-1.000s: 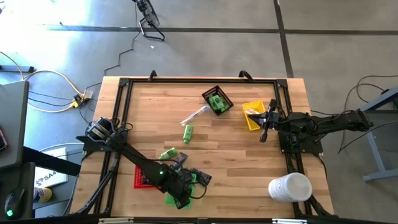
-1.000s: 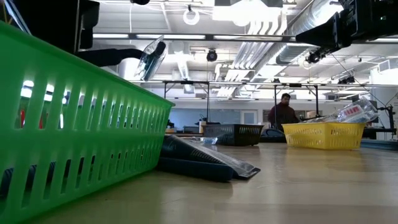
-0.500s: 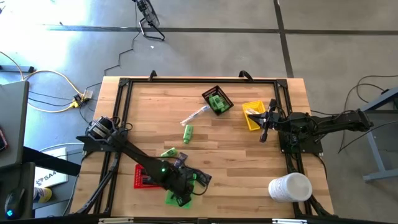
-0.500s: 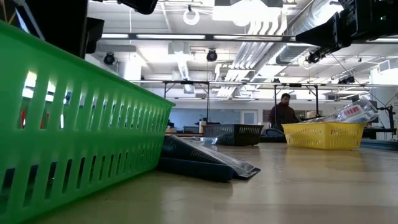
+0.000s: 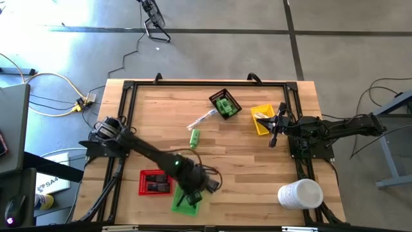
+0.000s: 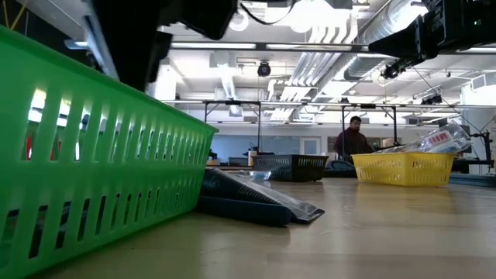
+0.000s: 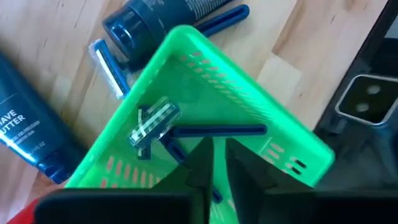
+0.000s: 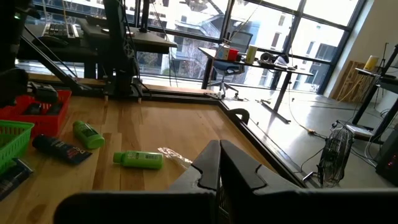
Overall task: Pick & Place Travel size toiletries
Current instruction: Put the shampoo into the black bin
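One razor [image 7: 157, 121] at least lies inside the green tray [image 7: 249, 84], its capped head toward the middle and its dark blue handle running toward one wall. A second dark handle seems to run under the fingers; I cannot confirm it.

The tray sits close to the surface [image 5: 244, 161] edge that shows lowest in the high view, left of centre, just beside the red tray [image 5: 154, 182].

**Step in hand, as judged:** a drop into the green tray, with the left gripper [image 7: 217, 146] due to go for the next item.
- Raise the gripper straight up until it clears the tray wall before you swing it sideways, as the light tray looks easy to drag.
- Two dark blue tubes [image 7: 155, 18] and a wrapped razor [image 7: 109, 65] lie just outside the wall. I advise you take these first.
- Approach each tube across its narrow width.
- A green bottle [image 5: 194, 137] and a clear-wrapped stick [image 5: 203, 118] remain toward the middle of the surface.

**Pose:** your left arm reaches from the left edge diagonally over the surface, wrist turned down, gripper directly above the tray. Its fingers stand nearly together with nothing visibly clamped.

Your right gripper [image 5: 273, 136] waits near the right edge beside the yellow tray [image 5: 256, 125], fingers together and empty.
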You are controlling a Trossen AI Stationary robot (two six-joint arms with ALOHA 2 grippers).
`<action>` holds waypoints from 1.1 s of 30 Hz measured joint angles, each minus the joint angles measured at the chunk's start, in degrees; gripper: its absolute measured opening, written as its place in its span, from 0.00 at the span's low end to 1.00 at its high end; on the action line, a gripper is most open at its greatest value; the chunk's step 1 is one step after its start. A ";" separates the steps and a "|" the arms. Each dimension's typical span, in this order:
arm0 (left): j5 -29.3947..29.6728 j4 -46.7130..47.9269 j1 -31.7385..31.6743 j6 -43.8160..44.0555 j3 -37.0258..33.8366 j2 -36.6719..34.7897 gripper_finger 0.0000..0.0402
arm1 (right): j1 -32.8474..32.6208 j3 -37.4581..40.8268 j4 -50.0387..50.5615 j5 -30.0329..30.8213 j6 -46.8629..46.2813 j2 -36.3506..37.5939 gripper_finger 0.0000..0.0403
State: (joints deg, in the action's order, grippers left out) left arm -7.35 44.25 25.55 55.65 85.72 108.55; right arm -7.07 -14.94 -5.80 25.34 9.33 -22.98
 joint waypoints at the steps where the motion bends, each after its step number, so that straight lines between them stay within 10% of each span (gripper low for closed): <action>1: -1.49 0.27 -0.91 -0.51 0.40 0.00 0.07 | 0.00 0.00 0.00 0.01 -0.01 -0.01 0.01; 8: -3.69 1.24 -5.60 -9.03 2.60 -0.09 0.01 | 0.00 0.00 0.00 0.00 -0.01 -0.01 0.01; 24: 14.35 24.26 -8.38 -13.84 5.56 -6.80 0.00 | 0.02 0.00 1.38 -0.02 -1.02 -0.29 0.01; 33: 23.98 5.57 -4.10 -22.19 -5.23 -15.50 0.00 | 0.00 0.00 1.90 -0.02 -2.02 -0.60 0.01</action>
State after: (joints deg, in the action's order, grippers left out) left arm 16.63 49.82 21.45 33.46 80.49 93.05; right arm -7.07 -14.94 -3.90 25.32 7.31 -23.57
